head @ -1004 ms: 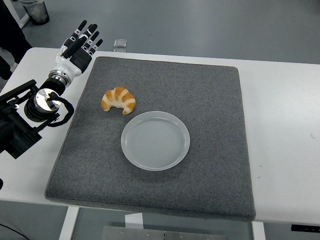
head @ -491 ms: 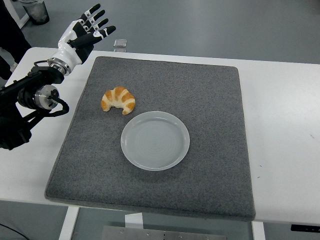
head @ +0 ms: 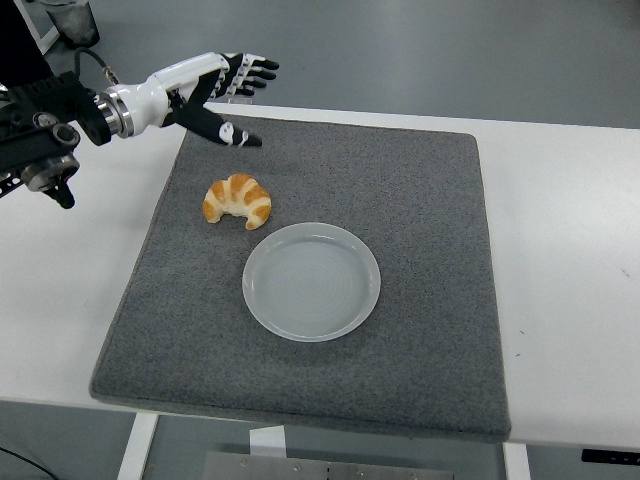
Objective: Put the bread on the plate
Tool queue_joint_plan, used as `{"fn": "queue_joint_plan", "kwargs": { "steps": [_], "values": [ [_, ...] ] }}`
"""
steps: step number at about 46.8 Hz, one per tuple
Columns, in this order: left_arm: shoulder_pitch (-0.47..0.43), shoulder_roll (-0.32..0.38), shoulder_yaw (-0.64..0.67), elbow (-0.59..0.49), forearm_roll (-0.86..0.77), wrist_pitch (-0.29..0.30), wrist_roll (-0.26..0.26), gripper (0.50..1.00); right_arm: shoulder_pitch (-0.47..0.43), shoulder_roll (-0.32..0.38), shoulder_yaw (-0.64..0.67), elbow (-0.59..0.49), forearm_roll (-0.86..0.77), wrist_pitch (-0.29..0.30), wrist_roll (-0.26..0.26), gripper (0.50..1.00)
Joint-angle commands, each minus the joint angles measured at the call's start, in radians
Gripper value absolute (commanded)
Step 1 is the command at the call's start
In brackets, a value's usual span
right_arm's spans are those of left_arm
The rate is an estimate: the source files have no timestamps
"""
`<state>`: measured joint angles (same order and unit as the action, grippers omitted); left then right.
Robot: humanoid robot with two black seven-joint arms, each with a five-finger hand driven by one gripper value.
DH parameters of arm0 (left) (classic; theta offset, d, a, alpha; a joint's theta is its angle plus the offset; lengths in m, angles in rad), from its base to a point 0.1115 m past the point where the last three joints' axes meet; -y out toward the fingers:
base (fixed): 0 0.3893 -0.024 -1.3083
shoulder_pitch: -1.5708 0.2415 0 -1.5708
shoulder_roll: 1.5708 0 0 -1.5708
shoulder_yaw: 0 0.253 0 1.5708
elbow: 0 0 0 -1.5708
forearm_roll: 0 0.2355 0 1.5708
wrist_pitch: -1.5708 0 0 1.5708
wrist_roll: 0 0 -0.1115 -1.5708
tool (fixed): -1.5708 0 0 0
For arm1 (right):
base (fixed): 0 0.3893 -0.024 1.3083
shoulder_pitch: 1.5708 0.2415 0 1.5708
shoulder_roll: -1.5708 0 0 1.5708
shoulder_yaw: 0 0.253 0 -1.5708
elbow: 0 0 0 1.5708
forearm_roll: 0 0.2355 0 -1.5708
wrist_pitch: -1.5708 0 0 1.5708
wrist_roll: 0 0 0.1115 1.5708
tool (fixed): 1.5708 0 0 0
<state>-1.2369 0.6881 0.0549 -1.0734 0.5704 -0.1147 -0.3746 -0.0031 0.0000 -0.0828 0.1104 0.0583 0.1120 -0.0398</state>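
A golden croissant (head: 238,200) lies on the grey mat (head: 420,200), just up and left of the white plate (head: 311,281), which holds nothing. My left hand (head: 235,95) hovers over the mat's far left corner, above and behind the croissant and apart from it. Its fingers are spread and hold nothing, with the thumb pointing down toward the mat. The left arm comes in from the upper left edge. No right arm shows.
The mat covers most of the white table (head: 560,260). A small clear object (head: 239,89) sits at the table's far edge behind the mat. A dark bin (head: 70,20) stands on the floor at the top left.
My left arm has swung to the right, carrying the hand from the table's left side to above the mat's far left corner. Croissant and plate have not moved.
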Motion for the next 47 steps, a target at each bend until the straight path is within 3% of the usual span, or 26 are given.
{"fn": "queue_joint_plan", "kwargs": {
  "steps": [1,8,17,47],
  "values": [
    [-0.053,0.019,0.115,-0.005,0.109,0.0,0.0,0.996,0.0,0.0,0.0,0.0,0.0,0.0,0.0,0.954],
    [-0.087,0.044,0.169,-0.008,0.284,0.001,0.0,0.996,0.0,0.0,0.0,0.0,0.0,0.0,0.0,0.952],
    [-0.104,0.041,0.172,-0.003,0.37,0.004,0.0,0.996,0.0,0.0,0.0,0.0,0.0,0.0,0.0,0.952],
    [-0.101,-0.087,0.255,0.122,0.375,0.013,0.013,0.996,0.0,0.0,0.0,0.0,0.0,0.0,0.0,0.954]
  ]
}}
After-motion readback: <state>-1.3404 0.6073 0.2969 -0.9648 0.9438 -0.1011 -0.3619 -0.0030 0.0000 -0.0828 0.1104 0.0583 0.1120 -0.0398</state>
